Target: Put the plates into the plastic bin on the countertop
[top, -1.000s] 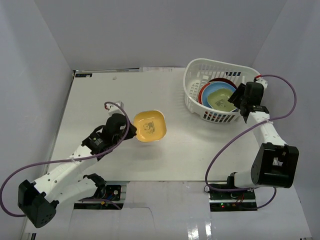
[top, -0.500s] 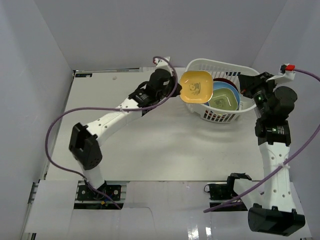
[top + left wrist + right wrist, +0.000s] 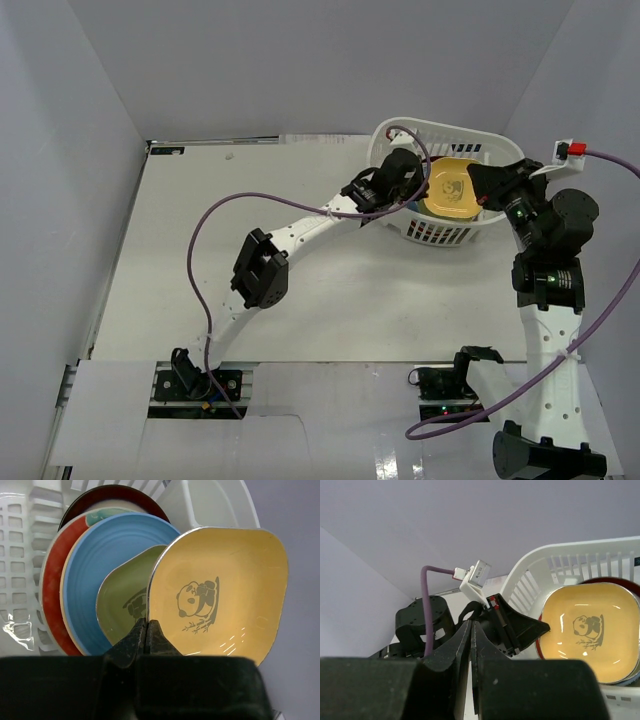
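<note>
The bin [image 3: 440, 128] sits at the far right of the white surface [image 3: 300, 290]. Inside it, the left claw [image 3: 147, 624] pinches the yellow plate [image 3: 220, 590] by its rim, just before the green plate [image 3: 120, 600]. The right claw [image 3: 471, 626] is pressed together, empty.

The yellow plate [image 3: 220, 595], squarish with rounded corners and a panda drawn at its centre, stands tilted on edge inside the white slotted plastic bin [image 3: 440, 124], its rim pinched between the closed fingers of the left gripper [image 3: 146, 622]. Behind it, leaning face to face, stand a green plate [image 3: 125, 600] of the same squarish shape, a round light blue plate [image 3: 100, 560], a red plate [image 3: 50, 585] and a maroon-rimmed plate [image 3: 115, 491]. The bin sits at the far right corner of the flat white countertop [image 3: 250, 230].
</note>
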You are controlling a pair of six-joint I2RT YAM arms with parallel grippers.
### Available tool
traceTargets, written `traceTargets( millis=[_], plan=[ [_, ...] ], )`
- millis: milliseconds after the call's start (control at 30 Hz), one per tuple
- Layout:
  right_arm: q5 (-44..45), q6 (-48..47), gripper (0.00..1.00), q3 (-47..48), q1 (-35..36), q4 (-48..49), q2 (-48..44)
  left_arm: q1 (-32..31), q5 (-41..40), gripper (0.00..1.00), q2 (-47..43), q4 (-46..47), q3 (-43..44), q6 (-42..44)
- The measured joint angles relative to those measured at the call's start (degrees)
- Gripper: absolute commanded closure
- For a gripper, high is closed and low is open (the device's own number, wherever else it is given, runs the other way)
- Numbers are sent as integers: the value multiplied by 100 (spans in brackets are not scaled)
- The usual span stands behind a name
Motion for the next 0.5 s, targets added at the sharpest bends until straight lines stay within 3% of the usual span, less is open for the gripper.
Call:
traceTargets(
  millis=[33, 67, 200, 300, 500],
  plan=[
    [-7, -11, 91, -13, 0, -63, -15, -26, -26, 77, 92, 2, 59, -22],
    [-7, -17, 88, -17, 0, -116, -28, -42, -61, 53, 142, -9, 59, -17],
    [-17, -92, 79, -17, 2, -240, -109, -48, -262, 16, 153, 7, 35, -13],
    [-85, -101, 73, -17, 2, -251, -127, -44, -431, 5, 26, 98, 4, 138],
    [-254, -76, 54, -17, 0, -286, -166, -26, -610, 2, -1180, 407, -940, 697]
  ],
)
